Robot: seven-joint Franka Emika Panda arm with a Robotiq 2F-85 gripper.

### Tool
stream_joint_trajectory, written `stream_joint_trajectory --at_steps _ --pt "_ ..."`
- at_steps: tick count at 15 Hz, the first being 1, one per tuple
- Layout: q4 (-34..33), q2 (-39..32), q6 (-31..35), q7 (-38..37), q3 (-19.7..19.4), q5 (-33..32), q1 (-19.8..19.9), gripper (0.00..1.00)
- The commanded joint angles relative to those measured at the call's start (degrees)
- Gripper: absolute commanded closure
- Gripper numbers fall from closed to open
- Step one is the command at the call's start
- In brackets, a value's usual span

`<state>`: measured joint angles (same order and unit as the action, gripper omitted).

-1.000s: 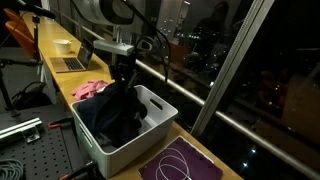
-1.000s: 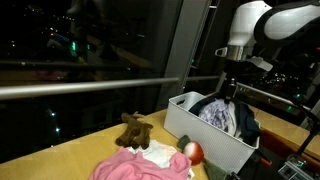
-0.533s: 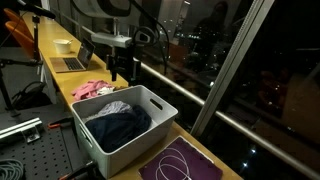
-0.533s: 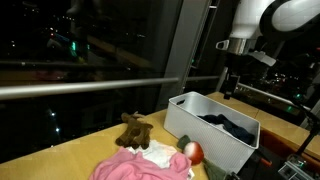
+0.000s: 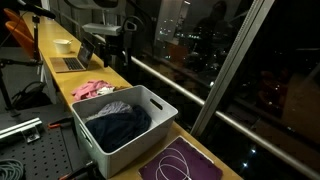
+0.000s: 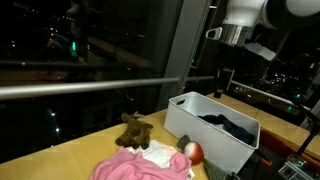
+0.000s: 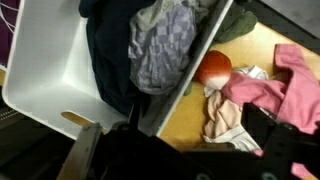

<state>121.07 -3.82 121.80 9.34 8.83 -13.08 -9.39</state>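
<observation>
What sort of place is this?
Likely an office or lab at night: a long yellow wooden counter beside tall dark glass windows, with an open grey laptop on it.

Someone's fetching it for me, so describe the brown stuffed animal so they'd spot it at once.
Find the long wooden counter along the dark window. Beside the white bin on it, just behind the pink garment, sits the brown stuffed animal. It is the only furry brown thing among smooth plastic and cloth.
</observation>
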Motion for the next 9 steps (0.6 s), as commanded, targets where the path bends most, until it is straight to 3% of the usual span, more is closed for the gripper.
stream_joint_trajectory --at_steps 1,9 --pt "-4.97 -5.42 1.58 -1.21 2.19 0.17 -2.23 0.0" --pt "-13.97 -18.23 4.18 -1.17 5.15 1.37 -6.98 0.0"
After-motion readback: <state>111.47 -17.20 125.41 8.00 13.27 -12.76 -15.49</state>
